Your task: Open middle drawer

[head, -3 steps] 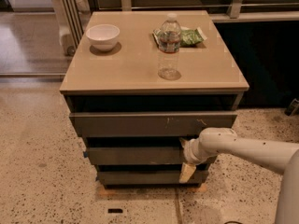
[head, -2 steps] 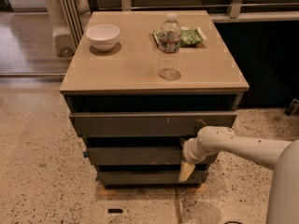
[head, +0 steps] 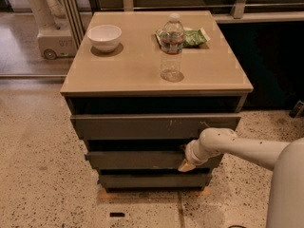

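The cabinet has three grey-brown drawers stacked under a tan top. The middle drawer (head: pixel 137 159) is the central one, with a plain flat front; it stands out a little from the cabinet body, with a dark gap above it. The top drawer (head: pixel 152 126) with white scratch marks is above it, and the lowest drawer (head: pixel 152 179) is below. My gripper (head: pixel 186 163) is at the right end of the middle drawer's front, at its upper edge, on the end of my white arm (head: pixel 237 148) reaching in from the right.
On the cabinet top (head: pixel 133 65) stand a white bowl (head: pixel 104 36), a clear water bottle (head: pixel 172 46) and a green snack bag (head: pixel 192 37). A white wheeled base (head: pixel 54 44) stands at the back left. Speckled floor (head: pixel 42 175) surrounds the cabinet.
The view has not shifted. My gripper stays at the right end of the middle drawer front, and the drawer looks about the same.
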